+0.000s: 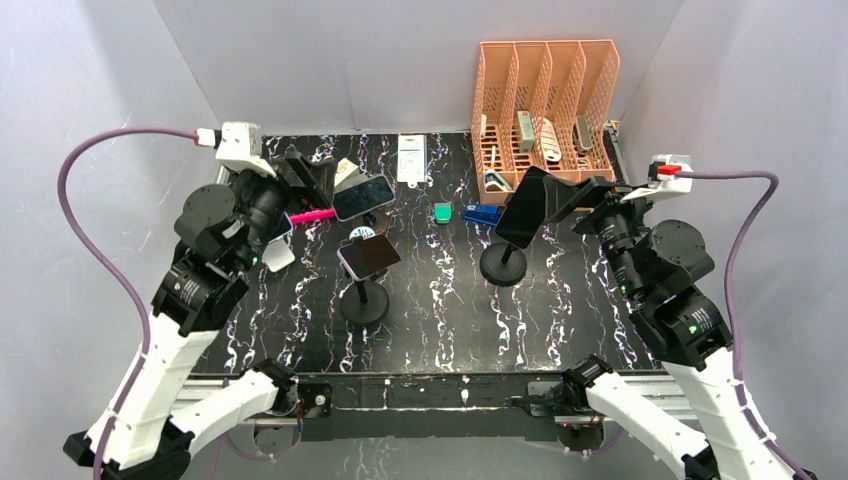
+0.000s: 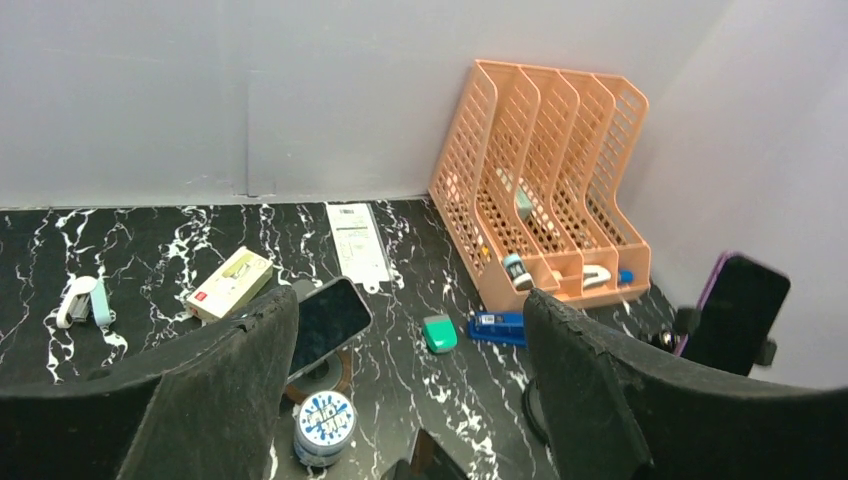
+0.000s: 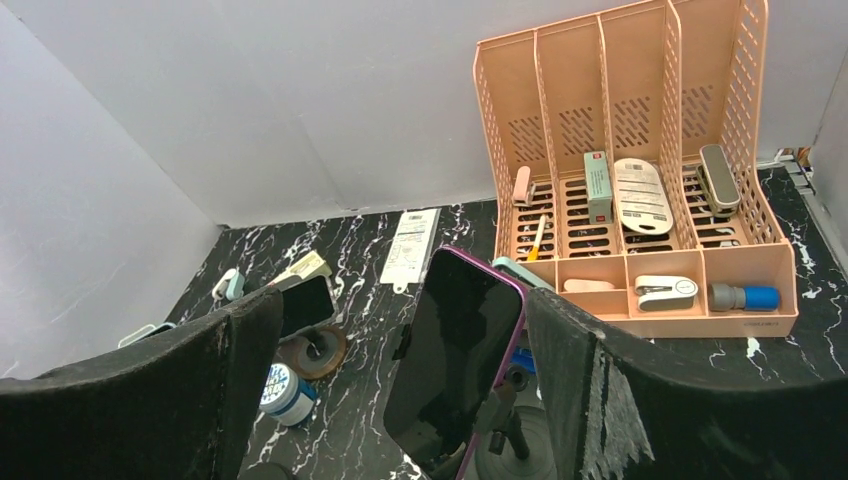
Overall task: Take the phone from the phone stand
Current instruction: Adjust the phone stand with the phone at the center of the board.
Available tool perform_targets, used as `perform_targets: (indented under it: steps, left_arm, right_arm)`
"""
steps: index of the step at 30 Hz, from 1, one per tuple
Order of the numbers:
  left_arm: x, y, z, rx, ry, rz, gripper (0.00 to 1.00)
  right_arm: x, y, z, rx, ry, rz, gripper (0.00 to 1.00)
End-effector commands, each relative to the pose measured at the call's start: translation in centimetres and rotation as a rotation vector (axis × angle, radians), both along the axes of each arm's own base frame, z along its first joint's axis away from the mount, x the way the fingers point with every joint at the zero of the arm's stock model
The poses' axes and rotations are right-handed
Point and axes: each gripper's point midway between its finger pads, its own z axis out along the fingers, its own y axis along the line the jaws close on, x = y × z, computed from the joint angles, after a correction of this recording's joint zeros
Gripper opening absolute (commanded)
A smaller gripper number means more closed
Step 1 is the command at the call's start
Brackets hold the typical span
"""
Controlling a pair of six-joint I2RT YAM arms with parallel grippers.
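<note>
A phone in a purple case [image 3: 455,360] leans on a black round-based phone stand [image 1: 503,265] right of the table's middle. My right gripper [image 3: 400,300] is open just to the right of it. The phone shows between the fingers, its right edge close to the right finger [image 3: 640,400]. Whether they touch I cannot tell. A second phone [image 1: 368,255] sits on a black stand [image 1: 363,300] at centre. A third phone [image 2: 325,325] rests on a brown-based stand at the back left. My left gripper [image 2: 410,300] hovers open near that one, holding nothing.
An orange file organiser [image 1: 545,110] with small items stands at the back right. A green eraser [image 1: 443,212], blue stapler [image 1: 482,214], pink marker [image 1: 312,215], white tag [image 1: 411,158], blue-lidded jar [image 2: 325,425] and small box [image 2: 230,283] lie on the black marble table [image 1: 440,330].
</note>
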Motion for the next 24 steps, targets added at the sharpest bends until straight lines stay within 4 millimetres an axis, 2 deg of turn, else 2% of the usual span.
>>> perform_targets:
  steps: [1, 6, 11, 17, 24]
  left_arm:
    - [-1.1, -1.1, -0.6, 0.062, -0.074, -0.105, 0.8]
    - [-1.4, -1.7, -3.0, 0.073, -0.022, -0.141, 0.8]
    - [-2.4, -1.7, -3.1, 0.017, -0.018, -0.16, 0.8]
    - [-3.2, -2.0, -3.9, -0.023, 0.001, -0.19, 0.8]
    - [-3.2, -2.5, -4.9, -0.03, 0.028, -0.209, 0.8]
  right_arm:
    - [-0.2, 0.2, -0.9, -0.043, 0.011, 0.019, 0.99]
    - [-0.9, 1.8, -3.1, -0.07, 0.088, 0.113, 0.98]
    - [-0.7, 3.5, -5.4, -0.051, 0.166, 0.181, 0.97]
    - [0.8, 2.1, -7.9, 0.024, 0.29, 0.022, 0.94]
    - [0.4, 1.4, -8.0, 0.077, 0.273, -0.004, 0.95]
